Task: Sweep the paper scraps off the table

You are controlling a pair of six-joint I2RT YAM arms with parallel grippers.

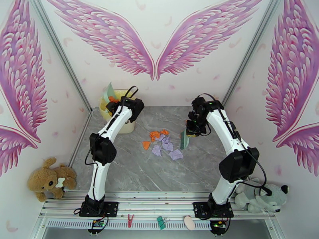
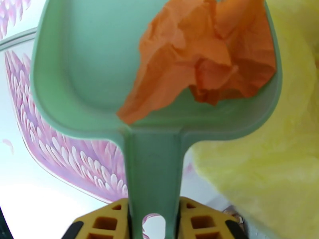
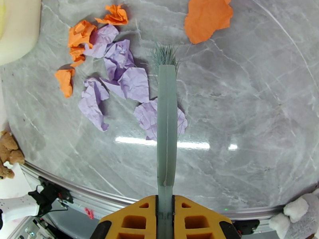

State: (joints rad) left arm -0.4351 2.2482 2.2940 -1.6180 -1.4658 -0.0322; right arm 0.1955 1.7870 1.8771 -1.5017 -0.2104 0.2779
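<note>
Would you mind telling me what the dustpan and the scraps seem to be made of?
Dustpan: likely moulded plastic, smooth mint-green with a soft sheen. Paper scraps: thin matte paper, sharply creased, orange or lavender.

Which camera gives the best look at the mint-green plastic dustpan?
The left wrist view: it shows the mint-green plastic dustpan close up, crumpled orange paper inside, handle in the left gripper. Top external catches its tip, small, above the pale yellow bin.

light: bright, even | glare: white streak on grey marble-patterned tabletop (image 3: 247, 116) | wrist views: fisheye-bent edges, nearest surfaces soft
</note>
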